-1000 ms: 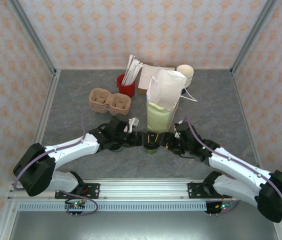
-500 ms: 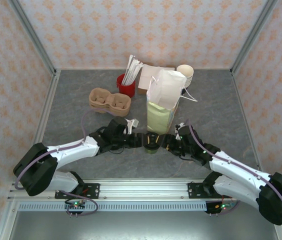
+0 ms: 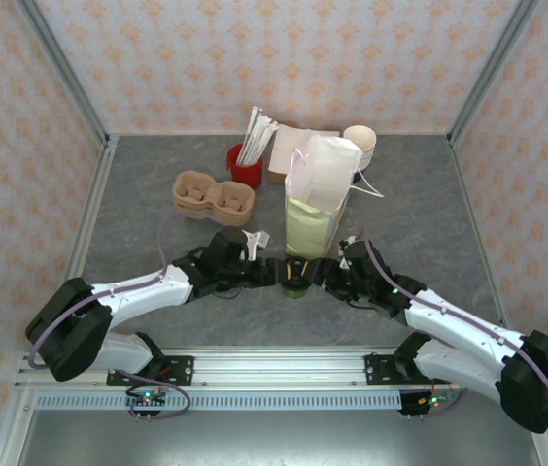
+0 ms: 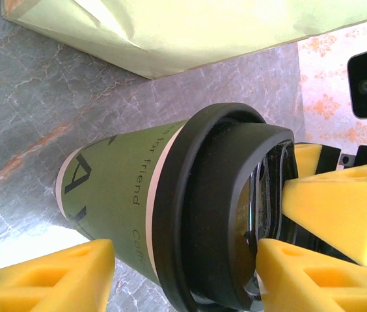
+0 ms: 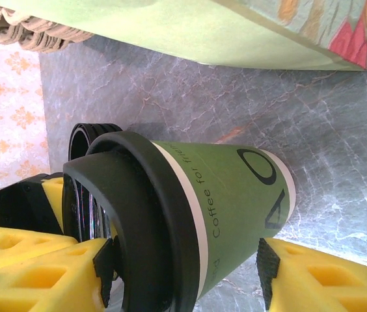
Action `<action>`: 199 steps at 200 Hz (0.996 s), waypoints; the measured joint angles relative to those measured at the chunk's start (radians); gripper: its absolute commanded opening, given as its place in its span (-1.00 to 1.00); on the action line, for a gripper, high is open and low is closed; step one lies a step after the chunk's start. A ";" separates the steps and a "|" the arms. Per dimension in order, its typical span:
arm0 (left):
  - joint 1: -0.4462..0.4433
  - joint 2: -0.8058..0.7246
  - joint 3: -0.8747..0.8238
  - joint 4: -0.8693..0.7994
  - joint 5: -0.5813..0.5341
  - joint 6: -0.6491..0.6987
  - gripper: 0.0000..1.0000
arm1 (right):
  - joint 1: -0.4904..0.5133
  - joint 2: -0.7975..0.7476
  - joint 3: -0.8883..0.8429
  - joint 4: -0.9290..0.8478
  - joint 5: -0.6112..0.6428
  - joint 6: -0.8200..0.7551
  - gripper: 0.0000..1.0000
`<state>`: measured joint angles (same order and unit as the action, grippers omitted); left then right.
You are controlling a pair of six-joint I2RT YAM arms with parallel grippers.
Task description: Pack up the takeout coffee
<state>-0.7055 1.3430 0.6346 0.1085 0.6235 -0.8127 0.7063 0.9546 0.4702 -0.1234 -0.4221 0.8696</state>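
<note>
On a grey marbled worktop (image 3: 138, 243) enclosed by orange-patterned wallpaper (image 3: 255, 58), the takeout coffee (image 3: 295, 282) stood just at 6 o'clock of a pale green bag (image 3: 311, 228), the left claw (image 3: 276, 275) at its 9 o'clock and the right claw (image 3: 317, 279) at its 3, each half-open astride it, grip impossible to tell.

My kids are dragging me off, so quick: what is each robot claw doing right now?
Left gripper: jaws apart by the takeout coffee; grip cannot be told.
Right gripper: jaws apart by it too; grip cannot be told.
</note>
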 measured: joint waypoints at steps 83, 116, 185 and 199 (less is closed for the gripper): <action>-0.002 -0.002 0.085 -0.146 -0.011 0.028 0.19 | 0.000 0.007 0.062 -0.113 0.000 -0.006 0.27; -0.002 -0.002 0.120 -0.173 -0.015 0.031 0.19 | 0.000 0.011 0.090 -0.150 0.000 -0.010 0.30; -0.002 -0.031 0.184 -0.264 -0.043 0.063 0.19 | 0.000 0.019 0.158 -0.194 0.000 -0.029 0.33; -0.002 -0.047 0.205 -0.292 -0.058 0.075 0.21 | 0.000 0.019 0.175 -0.206 0.000 -0.035 0.32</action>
<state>-0.7071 1.2961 0.8394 -0.1833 0.5659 -0.7380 0.7063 0.9741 0.6456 -0.3294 -0.4221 0.8349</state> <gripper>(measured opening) 0.597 0.662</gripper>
